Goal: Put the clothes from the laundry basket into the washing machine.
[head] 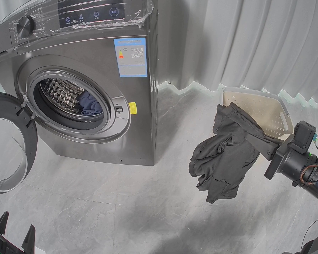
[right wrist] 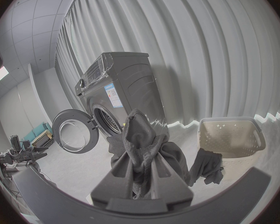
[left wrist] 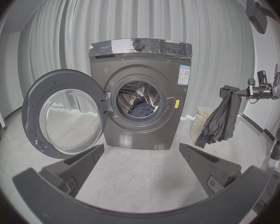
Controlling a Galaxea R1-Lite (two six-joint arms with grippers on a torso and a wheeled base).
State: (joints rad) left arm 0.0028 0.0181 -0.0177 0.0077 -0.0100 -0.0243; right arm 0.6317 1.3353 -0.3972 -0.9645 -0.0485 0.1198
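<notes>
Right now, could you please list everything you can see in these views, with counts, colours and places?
washing machine: 1, grey, on the floor, left of the basket
door: 1, dark grey, swung open
blue garment: 1, dark blue, inside the drum
dark grey garment: 1, hanging off the floor in front of the basket
laundry basket: 1, beige, on the floor by the curtain
curtain: 1, white, behind everything
floor: 1, grey tiles
left gripper: 1, black, open, low, facing the machine
right gripper: 1, black, shut on the dark grey garment
</notes>
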